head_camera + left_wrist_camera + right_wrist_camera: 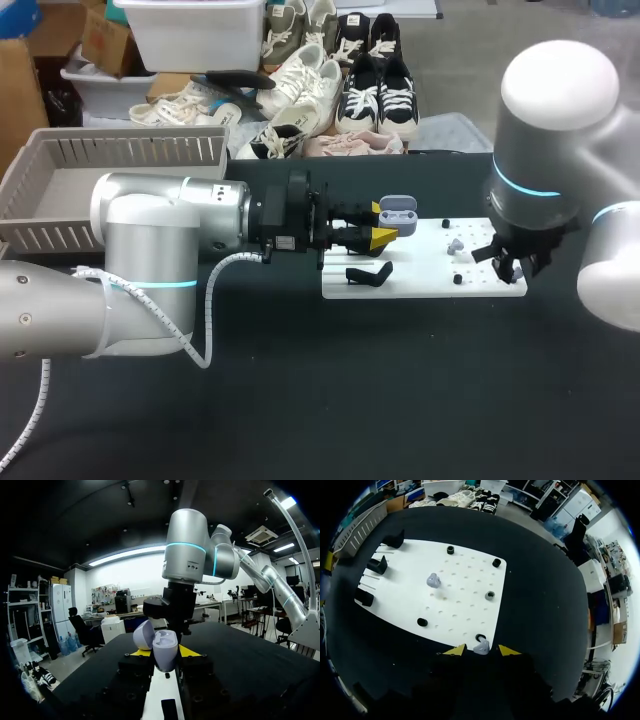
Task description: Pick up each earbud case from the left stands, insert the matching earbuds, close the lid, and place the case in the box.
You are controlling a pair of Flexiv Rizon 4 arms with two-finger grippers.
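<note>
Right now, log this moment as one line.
left pincer shut on open earbud case | right pincer open, earbud between tips | second earbud on white board

You see: case (162, 650), earbuds (433, 580) lavender; board (480, 285) white w/ grid of holes; stands (376, 565), pegs (450, 549), table (400, 400) black; tips (383, 238) yellow; box (60, 150) beige, slatted walls; L arm (170, 220), R arm (550, 120) silver-white, cyan ring each.
</note>
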